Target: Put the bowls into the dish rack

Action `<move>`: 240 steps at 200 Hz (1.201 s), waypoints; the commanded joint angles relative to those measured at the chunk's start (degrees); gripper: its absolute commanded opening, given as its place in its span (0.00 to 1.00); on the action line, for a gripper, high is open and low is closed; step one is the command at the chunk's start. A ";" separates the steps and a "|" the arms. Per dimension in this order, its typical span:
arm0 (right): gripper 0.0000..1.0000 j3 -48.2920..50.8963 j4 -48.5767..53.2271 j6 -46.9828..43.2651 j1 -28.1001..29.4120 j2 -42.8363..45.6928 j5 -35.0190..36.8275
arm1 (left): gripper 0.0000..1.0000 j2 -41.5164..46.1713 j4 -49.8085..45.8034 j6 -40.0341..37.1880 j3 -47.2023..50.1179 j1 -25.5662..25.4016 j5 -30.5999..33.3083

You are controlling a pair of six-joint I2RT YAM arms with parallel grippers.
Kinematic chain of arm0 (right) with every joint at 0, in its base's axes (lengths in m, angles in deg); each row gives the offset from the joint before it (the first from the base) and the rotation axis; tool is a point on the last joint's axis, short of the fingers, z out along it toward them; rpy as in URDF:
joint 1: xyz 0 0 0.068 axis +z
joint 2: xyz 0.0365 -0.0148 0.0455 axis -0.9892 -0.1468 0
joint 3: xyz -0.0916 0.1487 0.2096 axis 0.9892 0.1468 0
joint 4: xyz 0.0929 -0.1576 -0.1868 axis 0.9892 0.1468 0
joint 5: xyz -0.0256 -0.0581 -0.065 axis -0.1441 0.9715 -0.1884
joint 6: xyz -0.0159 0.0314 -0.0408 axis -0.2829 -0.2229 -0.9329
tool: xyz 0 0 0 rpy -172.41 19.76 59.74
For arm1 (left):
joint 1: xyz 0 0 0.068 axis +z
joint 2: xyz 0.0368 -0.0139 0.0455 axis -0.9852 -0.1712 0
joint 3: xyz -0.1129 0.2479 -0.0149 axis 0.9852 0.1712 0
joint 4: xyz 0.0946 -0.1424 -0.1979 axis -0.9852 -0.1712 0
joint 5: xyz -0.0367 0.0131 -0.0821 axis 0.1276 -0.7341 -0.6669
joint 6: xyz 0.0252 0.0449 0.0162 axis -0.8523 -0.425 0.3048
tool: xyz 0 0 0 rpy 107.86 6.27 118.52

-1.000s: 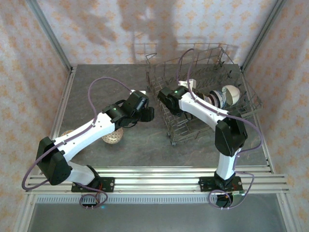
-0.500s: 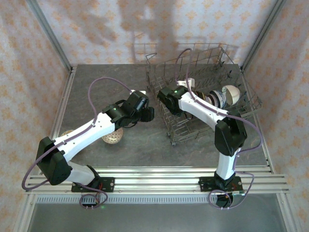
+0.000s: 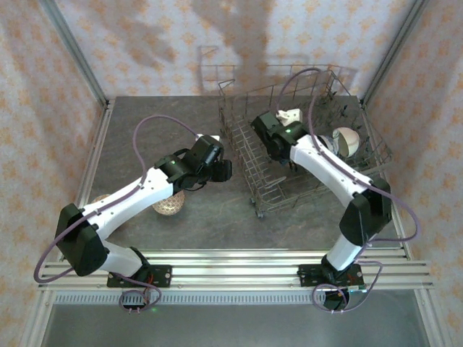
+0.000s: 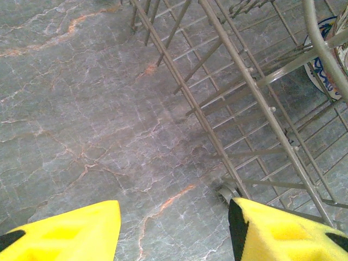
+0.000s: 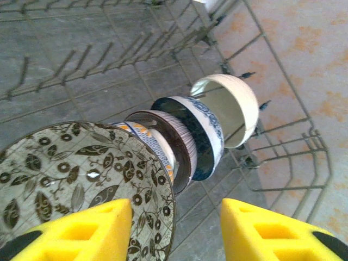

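Note:
The grey wire dish rack (image 3: 307, 85) stands at the back right. In it a row of bowls stands on edge: a leaf-patterned bowl (image 5: 81, 179) nearest, then a blue-and-orange one (image 5: 145, 140), a dark striped one (image 5: 176, 142), a blue-and-white one (image 5: 204, 128) and a cream one (image 5: 231, 103). My right gripper (image 5: 176, 231) is open just in front of the leaf-patterned bowl, holding nothing. My left gripper (image 4: 174, 231) is open over bare table beside the rack's corner foot (image 4: 228, 193). A patterned bowl (image 3: 168, 206) lies on the table under the left arm.
Another bowl (image 3: 100, 199) peeks out beside the left arm's lower link. Rack tines and side wires (image 5: 283, 141) surround the right gripper. Patterned walls close in the table on three sides. The cream bowl (image 3: 347, 141) shows at the rack's right end.
My right gripper has opened and turned a little. The left arm has stayed where it was.

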 commanded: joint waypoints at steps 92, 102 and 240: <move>0.40 -3.96 2.62 -13.14 -21.68 2.39 -42.86 | 0.56 -1.27 -1.50 0.00 -2.05 0.24 -2.13; 0.39 -3.89 2.62 -13.28 -23.13 2.13 -44.76 | 0.56 -1.14 -1.54 -0.01 -2.01 0.26 -2.07; 0.33 -3.00 0.86 -13.13 -27.96 1.90 -53.46 | 0.57 -4.48 -4.07 -3.78 -6.55 0.35 -3.09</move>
